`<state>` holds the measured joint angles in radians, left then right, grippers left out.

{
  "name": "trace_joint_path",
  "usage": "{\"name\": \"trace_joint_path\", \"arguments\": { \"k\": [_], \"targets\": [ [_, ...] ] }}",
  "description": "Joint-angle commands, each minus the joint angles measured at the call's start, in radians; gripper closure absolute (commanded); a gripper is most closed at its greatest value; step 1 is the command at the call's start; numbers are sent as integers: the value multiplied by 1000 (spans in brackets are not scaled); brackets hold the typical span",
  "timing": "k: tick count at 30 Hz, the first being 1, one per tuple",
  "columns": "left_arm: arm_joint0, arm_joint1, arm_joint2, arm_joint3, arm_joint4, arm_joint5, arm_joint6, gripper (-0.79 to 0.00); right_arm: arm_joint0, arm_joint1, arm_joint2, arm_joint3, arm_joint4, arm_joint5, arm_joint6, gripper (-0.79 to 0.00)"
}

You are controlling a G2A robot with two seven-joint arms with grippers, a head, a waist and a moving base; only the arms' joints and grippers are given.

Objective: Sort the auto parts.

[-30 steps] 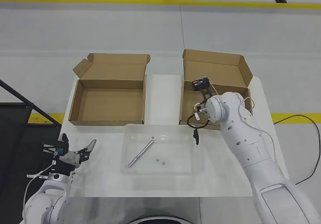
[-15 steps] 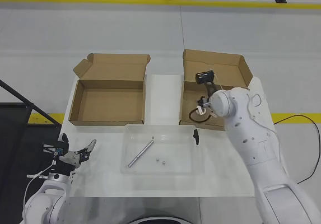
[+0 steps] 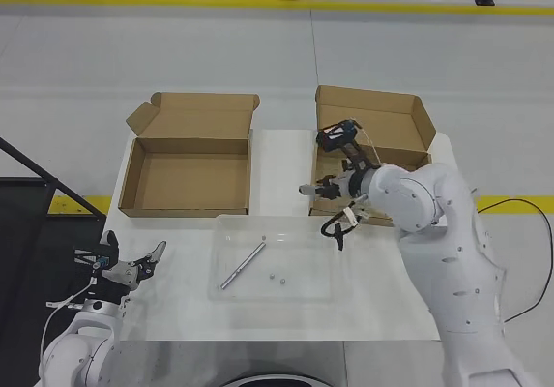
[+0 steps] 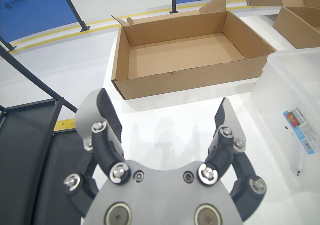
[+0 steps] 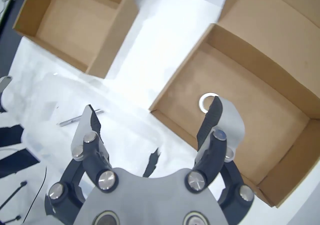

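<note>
Progress: I am counting one flat silver metal ring [image 5: 201, 104] lying in the right open brown cardboard box [image 5: 250, 123], so I am judging the sorting as only beginning. A long silver metal rod [image 3: 244, 266] and small round silver pieces [image 3: 272, 276] are waiting in the clear plastic tray [image 3: 217, 256]; the left brown cardboard box [image 3: 185, 182] is showing no part. The right gripper [image 5: 153, 108] is hanging spread, gripping nothing, above that box's corner and the tray edge; the left gripper [image 4: 163, 100] is sitting spread, likewise unloaded, beside the tray.

A thin metal rod [image 3: 244, 265] lies slantwise in the clear tray [image 3: 306, 259], with two small round parts [image 3: 272, 276] near its lower end. A flat metal washer [image 5: 201, 105] lies on the floor of the right cardboard box [image 3: 383, 124].
</note>
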<state>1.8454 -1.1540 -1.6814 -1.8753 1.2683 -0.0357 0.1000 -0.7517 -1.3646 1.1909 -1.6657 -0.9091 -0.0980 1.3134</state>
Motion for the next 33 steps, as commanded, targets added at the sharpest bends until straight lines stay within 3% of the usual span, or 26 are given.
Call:
{"name": "trace_joint_path", "arguments": {
  "k": [1, 16, 24, 30, 33],
  "targets": [
    [0, 0, 0, 0, 0, 0, 0, -785, -5, 1, -9, -48, 64, -18, 52, -785],
    [0, 0, 0, 0, 0, 0, 0, -785, -19, 3, -17, -60, 70, -30, 50, -785],
    [0, 0, 0, 0, 0, 0, 0, -785, 4, -1, -196, -130, -12, -93, 172, -785],
    [0, 0, 0, 0, 0, 0, 0, -785, 32, -12, -327, -108, -18, -97, 223, -622],
    [0, 0, 0, 0, 0, 0, 0, -785, 47, -16, -393, -66, -47, -67, 223, -505]
  ]
}}
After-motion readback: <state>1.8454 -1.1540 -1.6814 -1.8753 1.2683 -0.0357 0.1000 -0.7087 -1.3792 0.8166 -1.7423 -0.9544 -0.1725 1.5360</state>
